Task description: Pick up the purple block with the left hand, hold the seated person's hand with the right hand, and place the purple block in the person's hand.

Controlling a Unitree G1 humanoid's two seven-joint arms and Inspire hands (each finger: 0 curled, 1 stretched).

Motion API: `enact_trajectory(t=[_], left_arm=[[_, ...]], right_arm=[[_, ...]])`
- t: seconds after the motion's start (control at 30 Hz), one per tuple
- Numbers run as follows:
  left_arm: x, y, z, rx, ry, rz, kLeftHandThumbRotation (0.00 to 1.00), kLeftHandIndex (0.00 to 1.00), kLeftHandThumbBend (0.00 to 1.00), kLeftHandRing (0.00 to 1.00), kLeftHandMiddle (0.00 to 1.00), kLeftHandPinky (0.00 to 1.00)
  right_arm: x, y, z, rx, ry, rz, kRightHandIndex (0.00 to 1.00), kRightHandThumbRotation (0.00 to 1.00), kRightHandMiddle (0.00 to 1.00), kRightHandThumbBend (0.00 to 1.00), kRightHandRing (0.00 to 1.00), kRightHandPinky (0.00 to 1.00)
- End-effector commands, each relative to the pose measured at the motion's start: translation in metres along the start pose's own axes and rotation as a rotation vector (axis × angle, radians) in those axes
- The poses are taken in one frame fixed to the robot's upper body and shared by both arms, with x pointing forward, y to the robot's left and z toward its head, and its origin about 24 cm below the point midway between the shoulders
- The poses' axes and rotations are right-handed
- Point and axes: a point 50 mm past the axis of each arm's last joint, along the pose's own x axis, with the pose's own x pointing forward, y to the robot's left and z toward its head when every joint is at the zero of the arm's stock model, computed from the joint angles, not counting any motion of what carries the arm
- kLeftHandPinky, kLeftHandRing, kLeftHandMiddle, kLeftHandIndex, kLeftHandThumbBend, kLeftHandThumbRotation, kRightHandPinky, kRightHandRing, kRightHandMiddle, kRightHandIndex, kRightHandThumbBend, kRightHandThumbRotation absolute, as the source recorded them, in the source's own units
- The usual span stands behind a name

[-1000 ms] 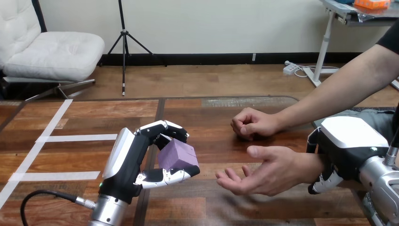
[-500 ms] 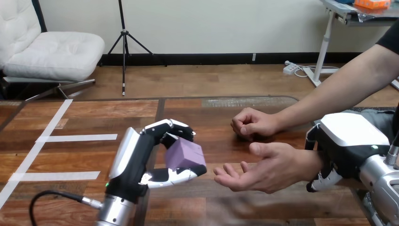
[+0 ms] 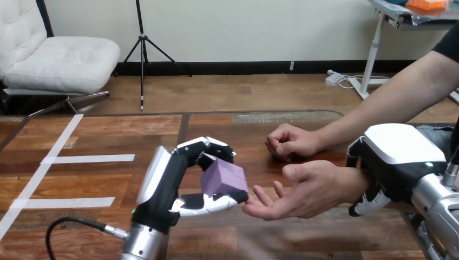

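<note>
**Operator:** Report the position of the purple block.

**Technician:** The purple block [image 3: 223,177] sits at lower centre of the frame, lifted clear of the bench [image 3: 108,130]. The left hand [image 3: 170,184] is clamped on it, with fingers over the top and the thumb beneath. The block's near corner is just beside the fingertips of the person's open hand [image 3: 303,189], which is palm up.

**Operator:** And the right hand?

**Technician:** The right hand [image 3: 398,157] is at the lower right, with its fingers curled round the person's wrist [image 3: 353,181] from above.

**Operator:** Any handling notes?

**Technician:** I judge the block to be light, rigid and not fragile. Its flat faces look smooth and may slip, so grip two opposite faces, as it is held now. Release it low over the palm. If it is set on the fingertips, it could tumble off.
</note>
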Motion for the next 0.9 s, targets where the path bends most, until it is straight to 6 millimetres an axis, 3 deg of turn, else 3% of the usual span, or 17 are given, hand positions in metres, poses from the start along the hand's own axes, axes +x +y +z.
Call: enact_trajectory(t=[0.0,0.87], left_arm=[[0.022,0.004,0.017,-0.025,-0.122,0.042,0.14,0.56,0.68,0.47,0.54,0.42],[0.025,-0.008,0.026,-0.066,-0.175,0.008,0.17,0.58,0.68,0.48,0.54,0.43]], right_arm=[[0.0,-0.03,0.008,-0.049,-0.043,-0.116,0.49,0.0,0.41,0.83,0.32,0.24],[0.005,-0.039,0.023,-0.078,-0.131,-0.156,0.48,0.0,0.42,0.82,0.32,0.25]])
